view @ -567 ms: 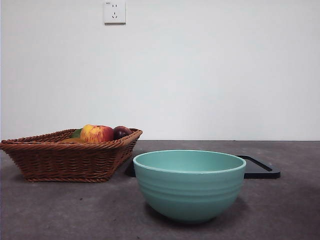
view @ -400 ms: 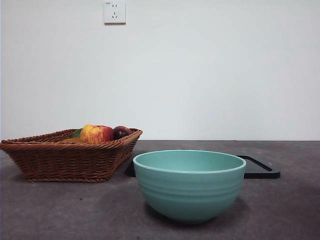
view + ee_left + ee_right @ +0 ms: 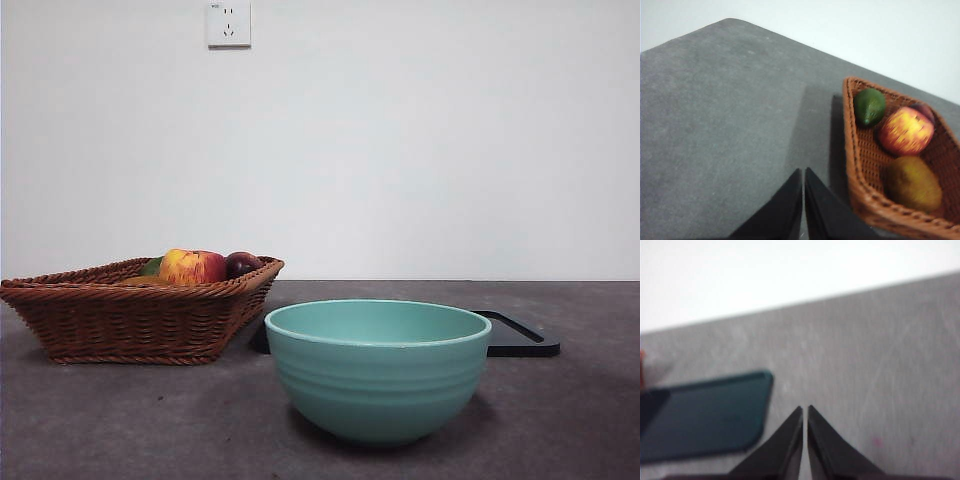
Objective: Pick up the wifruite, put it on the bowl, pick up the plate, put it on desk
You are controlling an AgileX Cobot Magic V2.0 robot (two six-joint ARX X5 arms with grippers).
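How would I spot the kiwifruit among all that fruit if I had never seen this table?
Look for the brown wicker basket on the dark grey desk. The wifruite lies inside it, next to the red-and-yellow apple, with a green avocado beyond the apple. It is the only dull, brownish oval; its neighbours are brighter or green.

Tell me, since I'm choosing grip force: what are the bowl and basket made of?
The bowl looks like glazed ceramic: smooth mint-green surface, soft sheen, ridged bands. The basket looks like woven brown wicker: visible interlaced strands, braided rim.
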